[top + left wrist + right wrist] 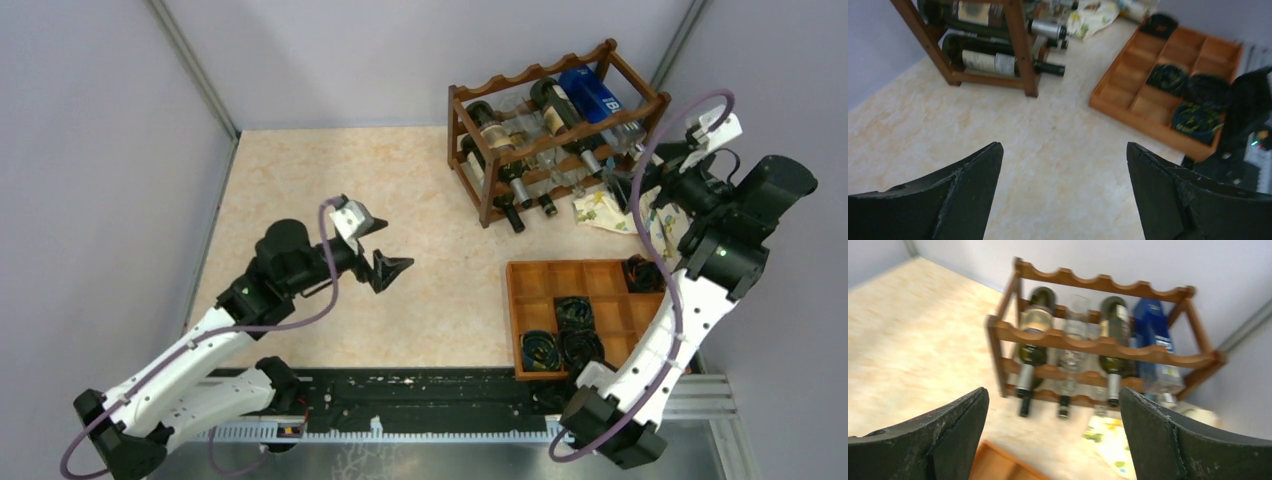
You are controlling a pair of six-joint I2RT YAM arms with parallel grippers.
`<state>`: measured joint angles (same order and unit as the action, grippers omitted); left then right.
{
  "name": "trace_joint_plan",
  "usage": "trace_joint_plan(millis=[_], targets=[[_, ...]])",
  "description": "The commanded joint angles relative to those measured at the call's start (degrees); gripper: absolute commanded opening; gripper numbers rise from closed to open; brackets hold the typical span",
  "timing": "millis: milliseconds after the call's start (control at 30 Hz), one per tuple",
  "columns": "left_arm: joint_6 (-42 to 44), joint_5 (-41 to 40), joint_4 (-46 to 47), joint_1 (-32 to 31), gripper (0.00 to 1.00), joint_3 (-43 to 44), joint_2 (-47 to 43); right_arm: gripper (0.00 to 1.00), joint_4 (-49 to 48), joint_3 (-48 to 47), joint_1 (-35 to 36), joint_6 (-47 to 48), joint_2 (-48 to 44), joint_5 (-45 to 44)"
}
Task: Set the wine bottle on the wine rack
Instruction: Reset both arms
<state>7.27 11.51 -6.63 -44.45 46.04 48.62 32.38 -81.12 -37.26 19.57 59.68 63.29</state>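
Bottles (1114, 322) lay in the rack (1083, 342) ahead of the right claw (1052, 392), which was wide and empty; the left claw (1064, 146) was likewise. Placing looked done; next, withdraw cleanly.

A: rack (486, 195) position?
B: Far right of counter (300, 200); bottles (558, 105) lying in its tiers.
A: left tool (392, 262)?
B: Jaws apart, over mid-counter, well apart from rack.

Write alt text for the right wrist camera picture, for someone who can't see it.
A dark wooden wine rack holds several bottles lying on their sides, including a blue bottle, on a pale marbled table. The right claw frames the bottom edge, wide open and empty.
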Motion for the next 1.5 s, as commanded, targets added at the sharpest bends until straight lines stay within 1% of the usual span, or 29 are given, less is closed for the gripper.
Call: trace_joint_plan(millis=[0, 67, 133, 167, 200, 233, 267, 433, 500, 533, 567, 633, 700, 833, 867, 933, 967, 1033, 1100, 1200, 1267, 1333, 1367, 1467], targets=[[-18.78, 9.16, 3.96, 0.6, 0.99, 5.08, -3.59, 0.98, -7.72, 6.02, 0.01, -24.72, -6.44, 5.58], [-24.24, 10.25, 5.81, 0.6, 0.99, 5.03, -6.37, 0.98, -13.76, 9.36, 0.12, -33.53, -9.5, 7.35], [-28.81, 9.98, 9.13, 0.59, 0.99, 3.58, -9.67, 0.98, -23.58, 13.99, 0.38, -44.26, -12.81, 9.89], [-30.77, 9.13, 10.38, 0.59, 0.99, 2.81, -11.51, 0.98, -28.0, 16.13, 1.07, -48.64, -14.42, 9.73], [-32.06, 8.2, 11.19, 0.59, 0.99, 2.19, -12.99, 0.98, -30.96, 17.52, 2.07, -51.99, -15.47, 8.91], [-32.8, 6.74, 11.02, 0.54, 0.99, 2.0, -14.49, 0.98, -31.82, 18.1, 4.04, -53.57, -15.86, 8.2], [-33.07, 5.21, 10.3, 0.58, 0.99, 2.06, -15.69, 0.98, -31.03, 17.85, 8.2, -53.39, -15.46, 6.94], [-31.28, -1.38, 3.62, 0.57, 0.99, 3.88, -17.79, 0.98, -9.06, 7.53, 29.39, -37.46, -8.24, -5.66], [-30.54, -2.88, 1.63, 0.59, 0.99, 4.48, -17.62, 0.98, -4.28, 3.5, 32.74, -33.95, -4.96, -6.22], [-30.11, -3.8, 0.58, 0.59, 0.99, 4.89, -17.48, 0.98, 0.22, 1.14, 33.93, -31.26, -3.45, -7.64], [-29.47, -4.99, -0.51, 0.59, 0.99, 5.24, -17.31, 0.98, 4.49, -2.82, 36.03, -25.83, -1.66, -10.08], [-28.13, -7.49, -2.64, 0.54, 0.99, 6.42, -17.02, 0.98, 10.87, -7.82, 39.92, -18.37, 1.13, -16.47], [-26.64, -10.08, -4.63, 0.59, 0.99, 8.17, -16.52, 0.98, 12.48, -10.91, 40.35, -15.02, 1.9, -20.83], [-22.31, -15.08, -8.59, 0.59, 0.99, 14.36, -14.75, 0.98, 4.21, -11.93, 40.42, -15.83, -2.07, -30.7], [-21.17, -16.02, -9.43, 0.59, 0.99, 16.33, -13.94, 0.98, 4.21, -13.95, 40.4, -15.72, -1.99, -31.97], [-18.85, -17.3, -10.96, 0.59, 0.99, 21.29, -11.75, 0.98, 7.57, -20.01, 40.42, -15.79, 0.44, -33.39], [-17.88, -17.41, -11.53, 0.59, 0.99, 23.66, -10.58, 0.98, 7.57, -21.03, 40.36, -16.02, 0.4, -32.98], [-16.25, -17.03, -12.65, 0.59, 0.99, 28.04, -7.96, 0.98, 8.39, -23.65, 40.42, -18.06, 1.02, -32.3], [-15.07, -16.02, -13.29, 0.59, 0.99, 31.59, -5.54, 0.98, 7.9, -25.7, 40.42, -22.58, 1.27, -34.1], [-14.83, -14.07, -13.18, 0.59, 0.99, 34.95, -3.7, 0.98, 9.15, -30.63, 40.41, -22.51, 2.23, -34.94], [-15.11, -12.58, -12.78, 0.58, 0.99, 36.09, -3.09, 0.99, 10.45, -34.44, 40.39, -21.71, 2.87, -34.57], [-15.69, -11.85, -12.3, 0.59, 0.99, 36.68, -2.84, 0.99, 11.3, -37.72, 40.42, -20.13, 3.07, -32.37], [-15.97, -10.09, -11.96, 0.59, 0.99, 36.69, -2.87, 0.98, 11.42, -38.69, 40.42, -19.85, 3.07, -31.9], [-16.84, -8.37, -10.79, 0.59, 0.99, 36.69, -3.21, 0.99, 11.18, -40.48, 40.41, -22.46, 2.78, -35.98]])
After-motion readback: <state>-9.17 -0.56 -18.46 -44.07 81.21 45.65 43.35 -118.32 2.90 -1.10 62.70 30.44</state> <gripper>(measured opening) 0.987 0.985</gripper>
